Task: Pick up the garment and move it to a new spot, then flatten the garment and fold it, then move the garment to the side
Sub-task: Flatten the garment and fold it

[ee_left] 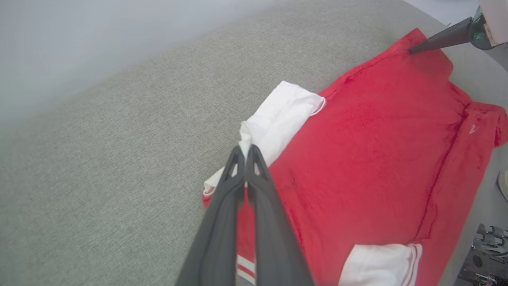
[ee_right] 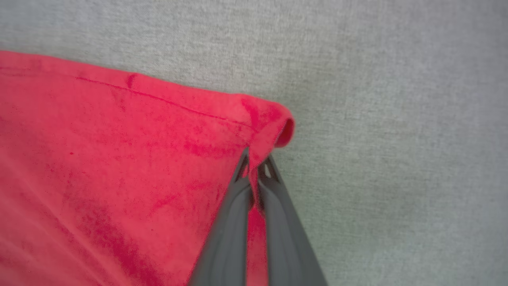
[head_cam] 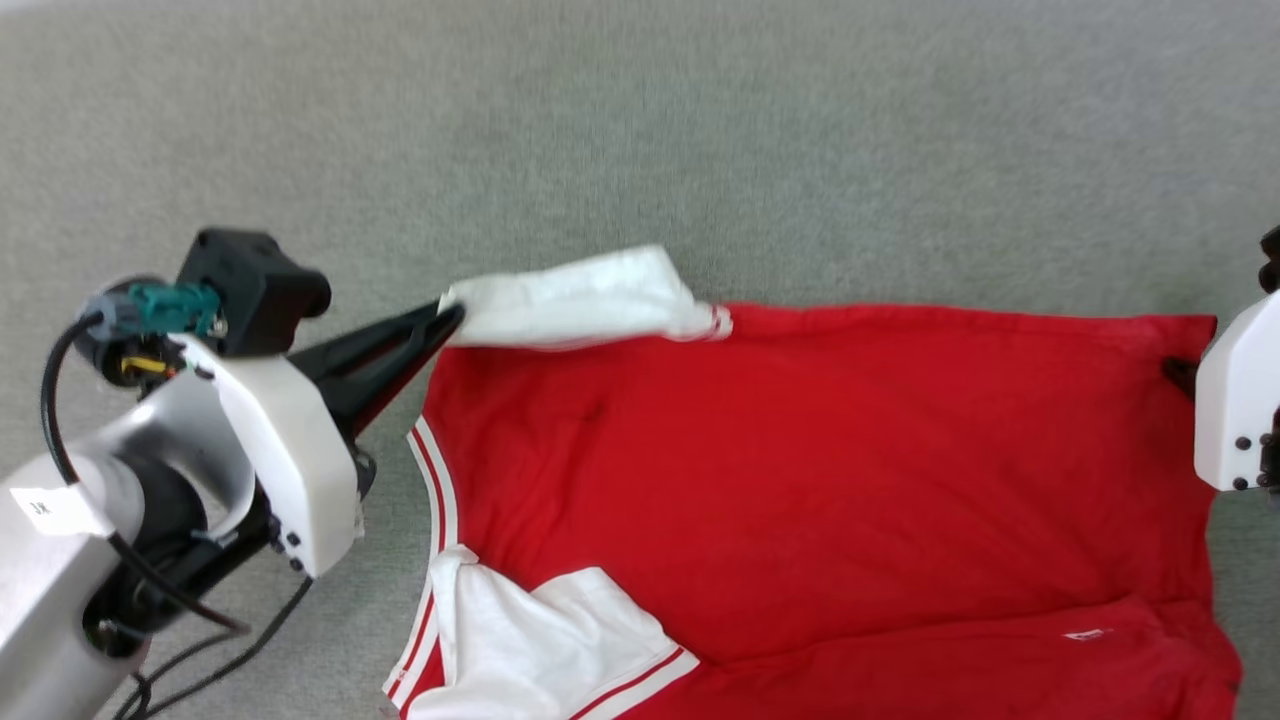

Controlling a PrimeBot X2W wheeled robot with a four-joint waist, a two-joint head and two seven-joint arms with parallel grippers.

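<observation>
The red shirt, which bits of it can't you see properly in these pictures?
Head view: the garment runs off the bottom edge, cutting off its near side and part of the near sleeve.
Head view: the small white mark is too small to read.
Head view: the right gripper, pinching a corner, is mostly hidden behind its own wrist casing.
Every view: the garment's underside is hidden against the grey surface.

red garment (head_cam: 800, 480), white sleeves (head_cam: 590, 300), grey surface (head_cam: 640, 120)
</observation>
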